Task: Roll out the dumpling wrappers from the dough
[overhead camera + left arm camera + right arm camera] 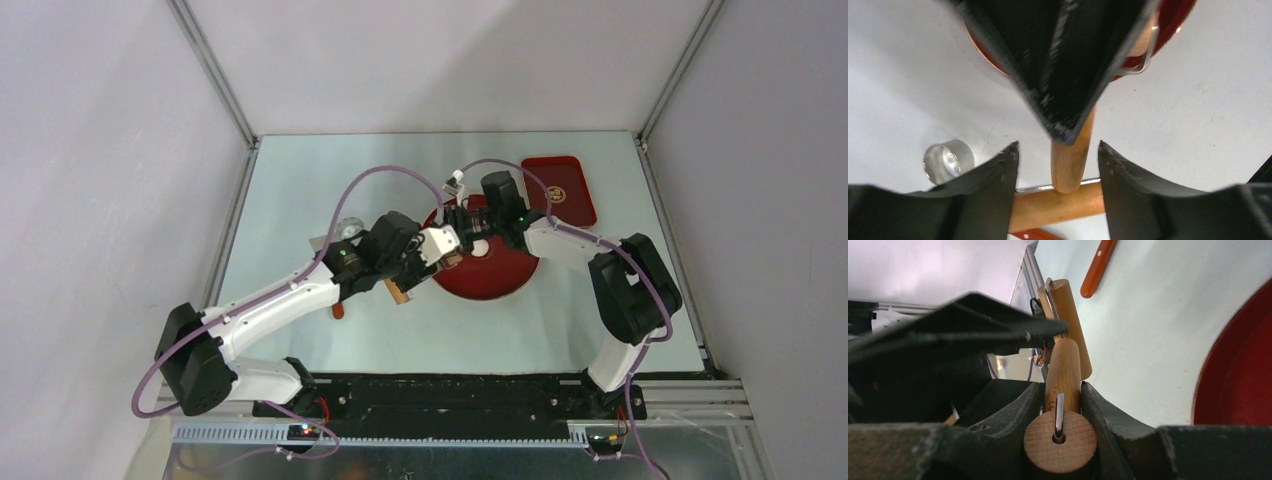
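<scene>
My right gripper (1062, 385) is shut on a wooden pastry roller (1059, 440). Its round end face with a metal wire in the axle hole sits between the fingers, and its handle (1064, 365) points away. In the left wrist view, my left gripper (1058, 143) is open with its fingers on either side of that handle (1068, 160), apart from it. Both grippers (455, 250) meet over the left rim of the red plate (490, 280). A small white bit (483, 247) shows on the plate; I cannot tell whether it is dough. No wrappers show.
A second wooden cylinder with a metal bracket (1058, 207) is at the far end of the same roller, up near the left gripper. The shiny metal ring cutter (947, 161) stands to its left. An orange-handled tool (1098, 267) lies nearby. A dark red tray (560, 190) sits at the back right.
</scene>
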